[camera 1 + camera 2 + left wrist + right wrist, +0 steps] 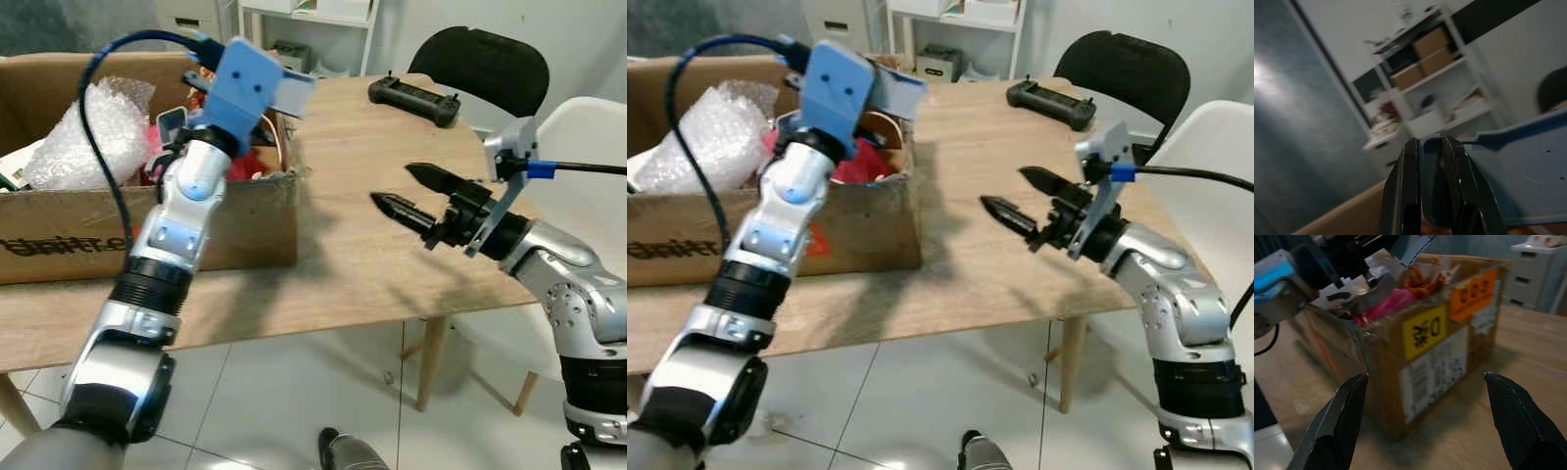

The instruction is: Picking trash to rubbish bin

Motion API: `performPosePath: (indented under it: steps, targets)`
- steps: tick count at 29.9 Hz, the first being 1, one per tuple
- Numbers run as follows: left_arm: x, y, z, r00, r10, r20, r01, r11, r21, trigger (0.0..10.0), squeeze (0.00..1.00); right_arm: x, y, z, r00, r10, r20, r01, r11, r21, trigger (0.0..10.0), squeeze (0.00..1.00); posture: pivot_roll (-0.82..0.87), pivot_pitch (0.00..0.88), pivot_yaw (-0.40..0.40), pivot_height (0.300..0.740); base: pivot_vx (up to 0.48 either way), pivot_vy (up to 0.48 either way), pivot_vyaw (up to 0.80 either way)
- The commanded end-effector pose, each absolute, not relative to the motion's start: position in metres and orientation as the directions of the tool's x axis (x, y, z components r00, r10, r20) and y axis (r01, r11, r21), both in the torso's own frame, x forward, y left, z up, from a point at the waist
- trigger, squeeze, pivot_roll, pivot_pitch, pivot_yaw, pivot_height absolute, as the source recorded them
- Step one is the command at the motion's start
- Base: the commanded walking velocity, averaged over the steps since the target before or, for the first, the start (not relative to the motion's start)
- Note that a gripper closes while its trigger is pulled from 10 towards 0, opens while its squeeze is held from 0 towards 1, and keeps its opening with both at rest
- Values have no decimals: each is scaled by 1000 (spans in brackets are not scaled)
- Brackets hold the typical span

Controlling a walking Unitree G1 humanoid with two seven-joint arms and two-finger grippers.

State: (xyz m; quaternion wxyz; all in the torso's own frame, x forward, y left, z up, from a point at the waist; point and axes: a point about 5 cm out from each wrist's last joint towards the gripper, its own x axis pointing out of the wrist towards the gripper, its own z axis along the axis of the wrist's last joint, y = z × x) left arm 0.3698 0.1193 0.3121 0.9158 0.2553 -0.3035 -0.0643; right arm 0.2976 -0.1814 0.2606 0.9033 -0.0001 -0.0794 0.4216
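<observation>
Over the open brown cardboard box at the left end of the light wooden table, the left gripper is closed on a flat blue plastic piece. It should release only when the piece, probably a tray or lid, is fully inside the box walls. The right gripper moves wide and empty near the table's front edge.

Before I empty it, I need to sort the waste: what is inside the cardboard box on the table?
The cardboard box holds bubble wrap and red and pink wrappers. The left claw, shut on a blue plastic piece, and its arm cover the middle; lower layers are hidden.
</observation>
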Motion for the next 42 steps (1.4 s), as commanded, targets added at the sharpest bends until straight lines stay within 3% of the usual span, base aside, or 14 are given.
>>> performPosePath:
  steps: [1,3,6,8,14,15,24,27,30,31,32,37,41,42]
  targets:
    - [372,134,317,811,-222,542,-135,830,542,10000,0,292,-177,265,581,800,146,-800,595,-74,10000,0,-39,131,-21,740,0,0,0]
    - [372,134,317,811,-222,542,-135,830,542,10000,0,292,-177,265,581,800,146,-800,595,-74,10000,0,-39,131,-21,740,0,0,0]
    - [375,155,321,818,-174,549,-292,696,656,10000,0,286,-170,264,520,847,110,-844,529,-82,10000,0,-38,129,-22,740,0,0,0]
    - [375,157,321,820,-183,543,-318,643,697,10000,0,289,-173,266,552,826,116,-824,561,-73,10000,0,-38,129,-22,740,0,0,0]
    - [375,158,320,824,-201,530,-307,628,715,10000,0,292,-180,268,593,795,125,-794,604,-68,10000,0,-38,129,-22,740,0,0,0]
    - [376,159,317,830,-205,519,-301,620,725,10000,1000,291,-182,268,595,794,126,-793,605,-69,10000,0,-48,123,-20,740,0,0,0]
    - [378,172,308,851,-182,492,-310,583,751,10000,1000,288,-185,272,599,788,144,-787,612,-77,10000,0,-50,123,-17,740,0,0,0]
    - [376,177,316,848,-147,509,-135,869,476,10000,1000,289,-187,276,603,777,180,-780,622,-74,10000,0,-48,123,-18,740,0,0,0]
    - [373,179,321,834,-138,534,-21,959,282,10000,1000,289,-187,278,600,774,202,-779,622,-72,10000,0,-45,122,-19,740,0,0,0]
    - [373,179,321,834,-138,534,-21,959,282,10000,1000,289,-187,278,600,774,202,-779,622,-72,10000,0,-45,122,-19,740,0,0,0]
    - [369,182,323,822,-155,548,73,983,169,10000,0,289,-186,279,593,776,216,-783,618,-69,10000,0,-40,122,-20,740,0,0,0]
    - [354,195,317,798,-210,566,284,958,-45,10000,0,291,-179,275,571,792,218,-803,593,-51,10000,0,-14,122,-25,740,0,0,0]
    - [350,199,312,796,-232,560,328,942,-77,10000,0,292,-176,272,563,799,213,-811,584,-45,10000,0,-5,121,-28,740,-124,0,0]
    - [334,203,305,761,-302,575,446,887,-124,10000,0,293,-168,267,536,819,206,-833,553,-30,10000,0,17,119,-33,740,0,0,0]
